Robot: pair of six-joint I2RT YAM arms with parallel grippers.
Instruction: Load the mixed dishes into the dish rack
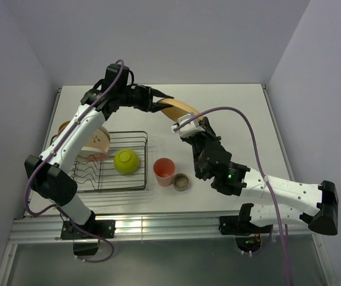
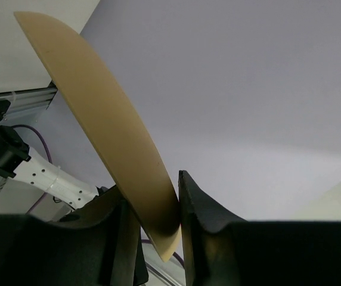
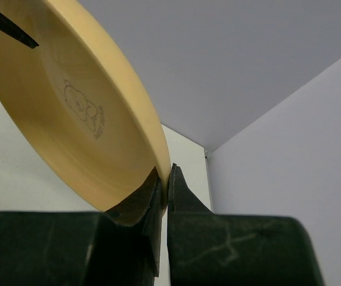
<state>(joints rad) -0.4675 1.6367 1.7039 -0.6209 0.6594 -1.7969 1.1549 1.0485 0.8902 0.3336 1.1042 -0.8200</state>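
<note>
1. One set of jaws holds one yellow-orange plate in mid-air over the far half of the counter. It is tilted up on edge, above and to the right of the dish rack and not touching it.
2. My right jaws are clamped tight on a thin stretch of its rim. My left jaws are still closing around the rim from the other side, one finger over each face in the left wrist view.
3. Going by its matte face and the small bear printed in the well, I take it for a light, rigid moulded plate rather than china. It should not flex under a pinch, and a knock would probably not break it.
4. Its smooth, curved lip looks like the weak spot, since a pinch at the very edge could let the plate pivot or slide out. I would hold deep over the rim, with fingers flat on both faces. I would also grip the upper edge, leaving the lower edge free to drop between the divider wires.
5. In the rack, a cream-and-pink plate leans on edge at the left end and a yellow-green bowl sits at the right. Open wires show between them.
6. A pink cup and a tiny grey-brown cup stand close together on the counter just right of the rack, not yet loaded.
</note>
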